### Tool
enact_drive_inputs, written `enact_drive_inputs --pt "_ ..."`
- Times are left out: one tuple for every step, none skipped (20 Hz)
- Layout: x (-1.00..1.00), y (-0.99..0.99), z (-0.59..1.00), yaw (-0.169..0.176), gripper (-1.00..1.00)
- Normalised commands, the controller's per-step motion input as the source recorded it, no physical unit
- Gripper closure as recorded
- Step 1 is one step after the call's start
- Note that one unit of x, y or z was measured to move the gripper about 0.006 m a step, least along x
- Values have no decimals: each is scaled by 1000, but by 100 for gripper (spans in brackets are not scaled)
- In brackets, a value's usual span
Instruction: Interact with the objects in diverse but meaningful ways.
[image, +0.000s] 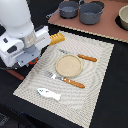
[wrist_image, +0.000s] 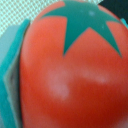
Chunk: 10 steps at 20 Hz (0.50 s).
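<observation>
A red tomato (wrist_image: 70, 80) with a green star-shaped top fills the wrist view. It sits between the teal fingers (wrist_image: 11, 75) of my gripper (wrist_image: 67, 65), which is shut on it. In the exterior view the white arm (image: 22, 42) hangs over the left edge of the beige placemat (image: 95, 75), and the tomato shows under its gripper. A yellow-orange bread loaf (image: 57, 38) lies just right of the arm. The flat white fish (image: 49, 93) rests at the mat's near corner. Two blue-grey pots (image: 91, 13) stand at the back.
A tan round plate (image: 67, 64) sits mid-mat, with an orange-handled knife (image: 84, 57) behind it and an orange-handled fork (image: 69, 80) in front. The pots stand on a brown board (image: 110, 27), with a pale bowl (image: 123, 17) at its right end.
</observation>
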Motion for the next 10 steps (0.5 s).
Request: enact_drive_inputs --pt "323 631 1000 42 100" --pt "394 749 1000 61 100" --pt "446 774 1000 70 100" --pt "469 780 1000 71 100" --pt "503 797 1000 68 100" --pt "489 806 1000 68 100" --pt "477 806 1000 68 100" --pt "474 814 1000 62 100" --pt "346 840 923 50 100" --pt "237 846 731 39 100"
